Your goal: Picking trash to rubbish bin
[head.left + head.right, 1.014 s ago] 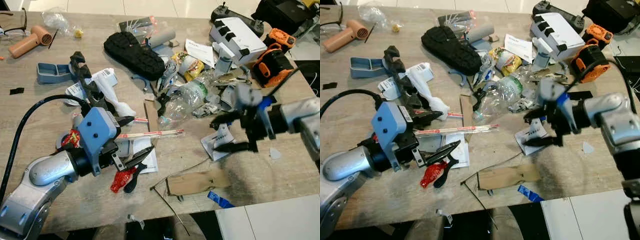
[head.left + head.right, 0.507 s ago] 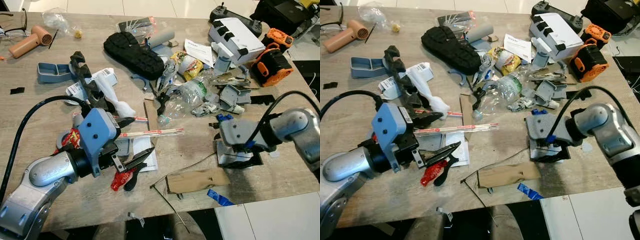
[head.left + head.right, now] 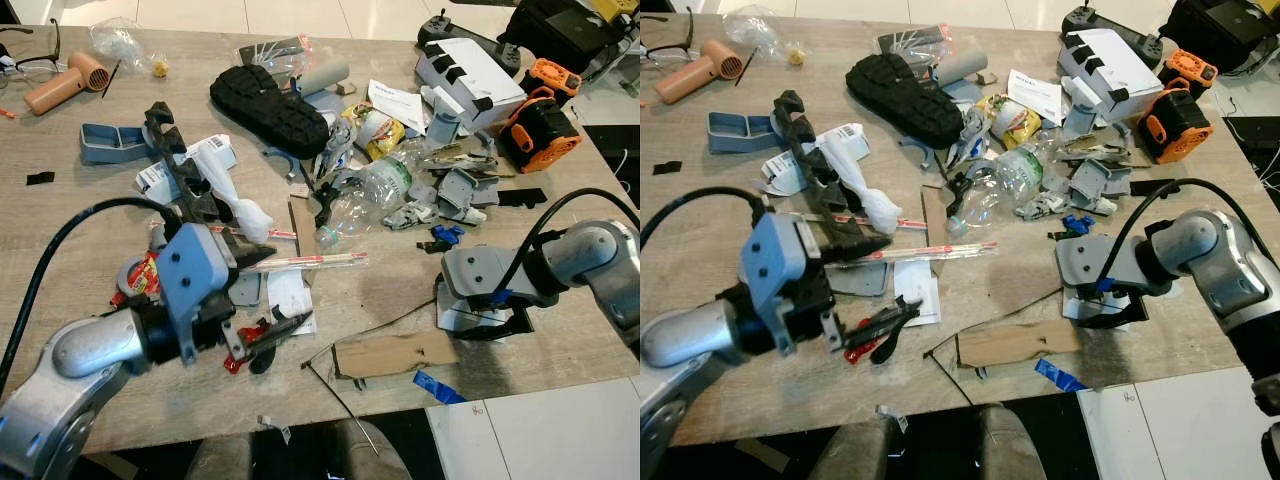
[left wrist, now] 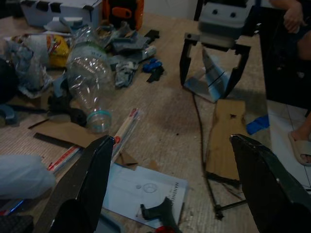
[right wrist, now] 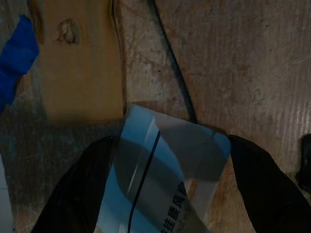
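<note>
Right gripper (image 3: 487, 318) down on the bench (image 3: 60, 260), jaws spread around a white plastic pouch (image 5: 165, 174) at right near edge. Left gripper (image 3: 262, 335) hovering left, jaws spread, empty.

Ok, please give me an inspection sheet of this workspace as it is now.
Surface: wooden table, crowded.
Job's things: white packet bent up on the table between the right gripper's fingers; cardboard strip beside it.
Clutter: plastic bottle, black sole, hair dryer.
Grippers: right gripper open, straddling the packet; left gripper open above the papers.
Cables: black cable on left arm.
Surroundings: tiled floor; a person's foot.
</note>
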`<state>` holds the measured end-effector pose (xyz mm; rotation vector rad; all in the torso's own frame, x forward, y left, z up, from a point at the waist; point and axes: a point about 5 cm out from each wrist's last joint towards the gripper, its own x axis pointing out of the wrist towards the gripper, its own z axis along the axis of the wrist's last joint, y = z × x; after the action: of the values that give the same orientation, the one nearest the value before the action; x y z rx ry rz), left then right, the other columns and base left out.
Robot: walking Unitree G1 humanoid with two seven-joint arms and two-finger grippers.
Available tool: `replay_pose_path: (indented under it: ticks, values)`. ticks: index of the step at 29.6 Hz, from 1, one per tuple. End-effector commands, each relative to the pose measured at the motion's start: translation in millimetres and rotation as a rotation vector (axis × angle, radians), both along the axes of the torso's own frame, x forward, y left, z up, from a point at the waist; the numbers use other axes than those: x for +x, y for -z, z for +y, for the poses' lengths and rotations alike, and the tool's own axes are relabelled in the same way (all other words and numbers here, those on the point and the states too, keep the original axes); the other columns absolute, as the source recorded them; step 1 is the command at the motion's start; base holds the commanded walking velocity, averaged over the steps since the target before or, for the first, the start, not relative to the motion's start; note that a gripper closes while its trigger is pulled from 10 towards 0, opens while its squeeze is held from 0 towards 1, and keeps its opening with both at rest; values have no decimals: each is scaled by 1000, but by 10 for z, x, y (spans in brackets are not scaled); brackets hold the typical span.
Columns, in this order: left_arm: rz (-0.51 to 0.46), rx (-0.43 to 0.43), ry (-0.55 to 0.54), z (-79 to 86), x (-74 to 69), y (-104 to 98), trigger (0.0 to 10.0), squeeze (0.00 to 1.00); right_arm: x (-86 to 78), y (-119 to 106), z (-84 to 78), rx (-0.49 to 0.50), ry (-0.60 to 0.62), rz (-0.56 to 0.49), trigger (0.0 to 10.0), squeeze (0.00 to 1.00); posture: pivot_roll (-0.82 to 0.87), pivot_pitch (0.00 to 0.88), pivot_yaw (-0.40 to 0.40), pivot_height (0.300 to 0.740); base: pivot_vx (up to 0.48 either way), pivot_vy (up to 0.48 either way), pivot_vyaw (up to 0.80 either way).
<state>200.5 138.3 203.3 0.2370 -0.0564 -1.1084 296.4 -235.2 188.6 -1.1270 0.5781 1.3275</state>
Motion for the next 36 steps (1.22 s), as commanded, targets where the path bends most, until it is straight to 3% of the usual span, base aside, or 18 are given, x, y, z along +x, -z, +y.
replay_pose_path:
  ticks: [1,2,3,17,23,25,30,33,34,35,36]
  values:
    - [17,13,38,-29,-52,16,10000,0,-51,164,-83,-53,29,59,4980,0,-4,212,-90,740,0,0,0]
    - [19,13,40,-33,-56,20,10000,0,-49,167,-81,-54,30,58,4980,0,-4,212,-90,740,0,0,0]
    - [21,13,43,-38,-61,25,10000,0,-47,169,-82,-55,32,57,0,0,-4,209,-91,740,0,0,0]
    - [34,13,61,-51,-89,31,10000,0,-15,163,-111,-60,56,35,0,0,-3,219,-91,740,0,0,0]
    - [32,2,61,-64,-73,25,10000,0,180,75,-81,8,126,-118,0,0,-5,216,-92,740,0,0,0]
    - [30,-4,59,-73,-61,24,10000,0,257,35,-50,62,161,-172,0,0,-5,214,-92,740,0,0,0]
    - [21,-15,53,-93,-27,20,10000,0,485,-196,72,321,293,-330,0,0,-7,201,-90,740,0,0,0]
    - [12,-21,47,-98,-2,13,10000,0,544,-357,154,496,333,-349,0,0,-7,194,-90,740,0,0,0]
    - [7,-27,45,-106,13,7,10000,0,557,-452,206,598,344,-340,0,0,-10,186,-88,740,0,0,0]
    - [7,-27,45,-106,13,7,10000,0,557,-452,206,598,344,-340,0,0,-10,186,-88,740,0,0,0]
    - [4,-31,44,-112,23,2,10000,0,567,-515,241,667,349,-333,0,0,-10,186,-88,740,0,0,0]
